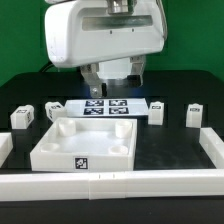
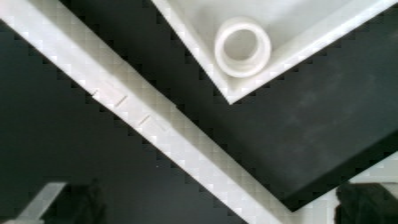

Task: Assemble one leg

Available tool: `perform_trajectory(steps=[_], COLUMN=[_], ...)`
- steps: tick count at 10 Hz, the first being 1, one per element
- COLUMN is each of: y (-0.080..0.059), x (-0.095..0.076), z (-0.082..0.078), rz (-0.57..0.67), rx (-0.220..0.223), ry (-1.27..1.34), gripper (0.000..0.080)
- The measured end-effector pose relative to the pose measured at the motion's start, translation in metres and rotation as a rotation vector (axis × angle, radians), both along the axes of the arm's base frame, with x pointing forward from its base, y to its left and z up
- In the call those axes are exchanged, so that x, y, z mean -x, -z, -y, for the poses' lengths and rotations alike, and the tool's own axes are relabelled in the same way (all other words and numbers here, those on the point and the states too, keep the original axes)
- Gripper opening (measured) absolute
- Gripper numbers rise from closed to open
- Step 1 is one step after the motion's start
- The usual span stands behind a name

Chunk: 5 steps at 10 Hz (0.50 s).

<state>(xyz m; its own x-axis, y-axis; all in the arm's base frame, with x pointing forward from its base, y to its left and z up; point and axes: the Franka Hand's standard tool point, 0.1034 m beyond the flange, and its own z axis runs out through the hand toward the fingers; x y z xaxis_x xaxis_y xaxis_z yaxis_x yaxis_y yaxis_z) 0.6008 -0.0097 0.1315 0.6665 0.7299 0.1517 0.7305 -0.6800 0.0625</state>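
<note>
The end effector [image 1: 112, 82] hangs above the front white bar, in front of the tray-like piece [image 1: 85, 148]. In the wrist view its fingers [image 2: 54, 203] are spread wide and nothing is between them, so it grips nothing. All legs stand untouched on the dark worktop [image 1: 170, 150]. The first leg [image 1: 22, 118] and second leg [image 1: 52, 110] are at the exterior view's left of the tray. The third leg [image 1: 157, 112] and fourth leg [image 1: 194, 115] are at its right, well apart from the end effector. The wrist view shows one tray corner with its round socket [image 2: 244, 47] beside a white bar [image 2: 134, 110].
</note>
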Motion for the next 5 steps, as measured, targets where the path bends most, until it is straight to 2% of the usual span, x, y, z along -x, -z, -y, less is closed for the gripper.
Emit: perform_trajectory(steps=[2,3,5], y=[0.000,0.003,0.015], x=[0.000,0.003,0.025], z=[0.000,0.007,0.027], rz=[0.000,0.006,0.008], rx=[0.000,0.011,0.038], ry=[0.001,-0.048,-0.170], gripper=[0.0650,0.0650,0.0650])
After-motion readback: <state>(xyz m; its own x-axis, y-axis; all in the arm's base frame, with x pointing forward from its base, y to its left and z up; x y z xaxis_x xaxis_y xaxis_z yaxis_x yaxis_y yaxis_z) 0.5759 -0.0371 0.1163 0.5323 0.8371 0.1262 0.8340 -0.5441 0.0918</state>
